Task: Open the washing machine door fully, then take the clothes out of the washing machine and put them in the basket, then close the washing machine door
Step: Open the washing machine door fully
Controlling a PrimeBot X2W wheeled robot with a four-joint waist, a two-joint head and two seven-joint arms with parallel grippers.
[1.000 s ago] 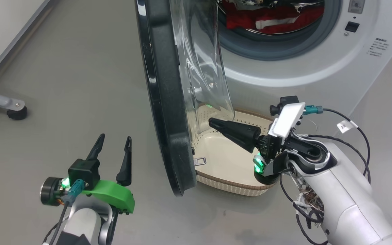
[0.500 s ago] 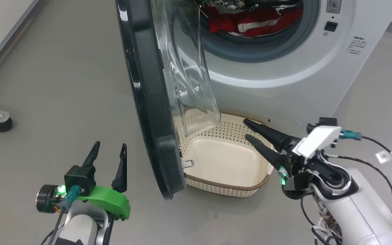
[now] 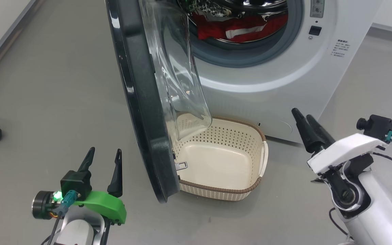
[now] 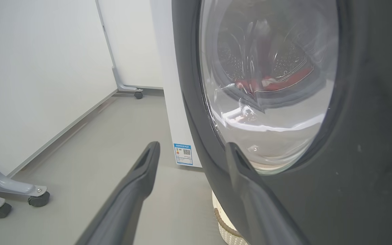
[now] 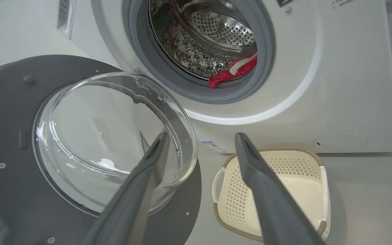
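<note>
Head view: the washing machine door (image 3: 138, 112) is seen edge-on, swung out roughly square to the washing machine (image 3: 284, 78). Its lower edge hangs over the left part of the basket (image 3: 216, 189). The basket is found on the floor just before the machine, with nothing in it. The clothes (image 3: 243, 29), red with a white band, are lying in the drum mouth. The left gripper (image 3: 105, 151) is held low on the door's outer side, fingers spread, nothing between them. The right gripper (image 3: 301, 114) is raised to the right of the basket, likewise released and empty.

Left wrist view: the black ring is met close up, and red cloth is glimpsed through the glass. One finger (image 4: 250, 190) overlaps the ring; whether contact is made cannot be told.

Right wrist view: the door's inner face and glass bowl are shown at the left. The clothes are bunched at the grey gasket's lip, with the basket below.

By this reading, the door is not yet fully open. A push has to be given from the inner side, so the right arm is judged better placed. Pressure is best laid on the dark frame near the free edge, not on the bulging glass. It should be applied slowly, so the basket is not knocked.
</note>
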